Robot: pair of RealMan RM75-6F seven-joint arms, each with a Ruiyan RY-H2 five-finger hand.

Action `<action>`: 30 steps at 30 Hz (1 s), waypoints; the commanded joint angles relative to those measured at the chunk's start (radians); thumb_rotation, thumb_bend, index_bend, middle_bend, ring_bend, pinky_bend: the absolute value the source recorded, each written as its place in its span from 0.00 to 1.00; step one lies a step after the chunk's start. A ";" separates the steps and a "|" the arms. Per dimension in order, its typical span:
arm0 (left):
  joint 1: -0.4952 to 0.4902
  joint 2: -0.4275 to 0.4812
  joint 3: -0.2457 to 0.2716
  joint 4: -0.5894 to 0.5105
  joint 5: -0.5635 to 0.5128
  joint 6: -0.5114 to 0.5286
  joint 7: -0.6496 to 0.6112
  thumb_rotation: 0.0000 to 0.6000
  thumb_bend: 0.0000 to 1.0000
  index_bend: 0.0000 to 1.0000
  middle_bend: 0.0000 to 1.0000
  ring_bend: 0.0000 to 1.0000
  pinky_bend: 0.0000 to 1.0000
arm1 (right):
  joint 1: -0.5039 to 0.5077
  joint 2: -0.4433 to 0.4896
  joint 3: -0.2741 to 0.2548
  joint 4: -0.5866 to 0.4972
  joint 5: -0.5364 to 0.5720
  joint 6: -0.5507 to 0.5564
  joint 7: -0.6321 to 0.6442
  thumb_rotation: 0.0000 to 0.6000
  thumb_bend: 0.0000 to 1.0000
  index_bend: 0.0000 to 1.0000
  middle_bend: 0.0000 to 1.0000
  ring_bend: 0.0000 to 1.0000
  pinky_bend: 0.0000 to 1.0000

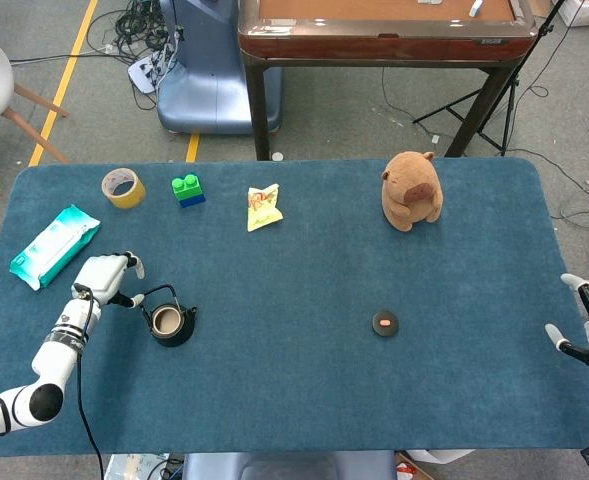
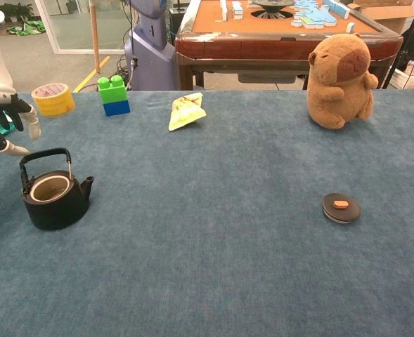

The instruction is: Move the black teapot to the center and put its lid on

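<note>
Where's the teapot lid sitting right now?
The lid lies flat on the table's right half in the head view, in front of the capybara plush, far right of the open black teapot. Neither hand touches it.

**Surfaces and finishes on the table**

The table wears a matt, finely napped blue cloth; the black teapot looks like dull, slightly grainy metal, its lid the same matt black; the capybara toy is soft brown plush; the building block is glossy plastic; the tape roll shows smooth yellow film; the left hand has a white, smooth plastic shell.
</note>
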 commanded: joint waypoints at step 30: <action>-0.085 -0.087 0.069 0.116 -0.129 -0.040 0.047 0.94 0.31 0.56 0.27 0.25 0.21 | -0.021 0.004 0.002 0.015 0.004 0.017 0.023 1.00 0.16 0.27 0.35 0.32 0.36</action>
